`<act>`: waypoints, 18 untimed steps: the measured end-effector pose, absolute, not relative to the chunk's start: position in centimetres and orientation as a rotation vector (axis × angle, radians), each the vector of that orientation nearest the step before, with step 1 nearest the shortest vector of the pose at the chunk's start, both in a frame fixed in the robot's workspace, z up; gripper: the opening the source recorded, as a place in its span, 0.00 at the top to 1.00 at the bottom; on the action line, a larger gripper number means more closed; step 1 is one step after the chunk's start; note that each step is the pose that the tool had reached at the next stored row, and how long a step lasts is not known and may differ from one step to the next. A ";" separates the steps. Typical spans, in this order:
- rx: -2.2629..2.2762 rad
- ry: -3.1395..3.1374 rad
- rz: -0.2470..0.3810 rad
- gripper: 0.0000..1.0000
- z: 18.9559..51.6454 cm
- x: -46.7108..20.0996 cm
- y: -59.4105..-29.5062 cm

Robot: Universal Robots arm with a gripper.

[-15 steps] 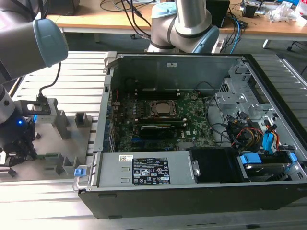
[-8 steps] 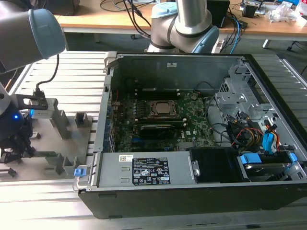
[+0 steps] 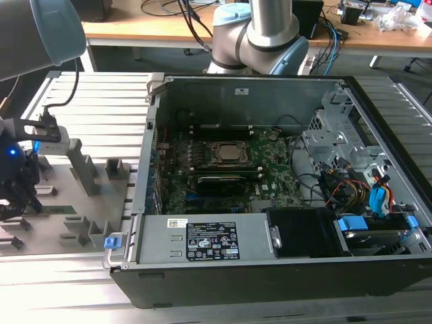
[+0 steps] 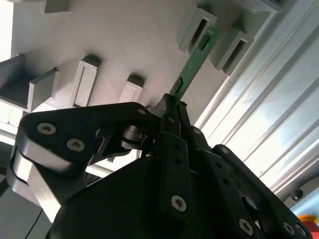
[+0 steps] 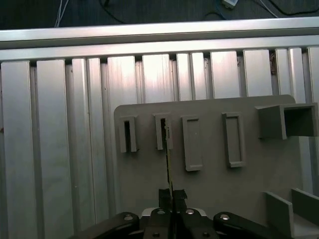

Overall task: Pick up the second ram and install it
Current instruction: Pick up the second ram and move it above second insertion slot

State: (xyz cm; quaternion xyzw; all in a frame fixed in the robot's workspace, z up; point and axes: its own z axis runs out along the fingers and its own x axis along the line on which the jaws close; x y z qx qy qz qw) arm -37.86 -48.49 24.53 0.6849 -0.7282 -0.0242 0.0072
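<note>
At the rack (image 5: 219, 194), claw (image 4: 172, 104) was clamped on the ram (image 4: 192, 69) by its near end, stick running straight ahead to a slot (image 5: 162, 132).

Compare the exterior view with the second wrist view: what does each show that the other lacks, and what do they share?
Exterior view: the open computer case with its motherboard.
Second wrist view: a green memory stick, clamped in the gripper, reaching up to a slot.
Shared: that gripper, the grey slotted tray and the ribbed metal table.

second ram's (image 4: 195, 59) end hidden, tool (image 4: 172, 103) cropped
</note>
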 end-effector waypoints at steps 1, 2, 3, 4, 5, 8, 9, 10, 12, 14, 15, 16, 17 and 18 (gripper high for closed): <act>2.142 -2.277 -0.076 0.87 24.7 -37.9 -48.5; 2.142 -2.277 -0.076 0.87 25.0 -37.9 -48.5; 2.142 -2.277 -0.076 0.87 25.3 -37.9 -48.5; 2.142 -2.277 -0.076 0.87 25.6 -37.9 -48.5; 2.142 -2.277 -0.076 0.87 25.9 -37.9 -48.5; 2.142 -2.277 -0.076 0.87 26.6 -37.9 -48.5; 2.142 -2.277 -0.076 0.87 26.8 -37.9 -48.5; 2.142 -2.277 -0.076 0.87 27.0 -37.9 -48.5; 2.142 -2.277 -0.076 0.87 27.5 -37.9 -48.5; 2.142 -2.277 -0.076 0.87 27.9 -37.9 -48.5; 2.142 -2.277 -0.076 0.87 28.0 -37.9 -48.5; 2.142 -2.277 -0.076 0.87 28.1 -37.9 -48.5; 2.142 -2.277 -0.076 0.87 28.3 -37.9 -48.5; 2.142 -2.277 -0.076 0.87 28.6 -37.9 -48.5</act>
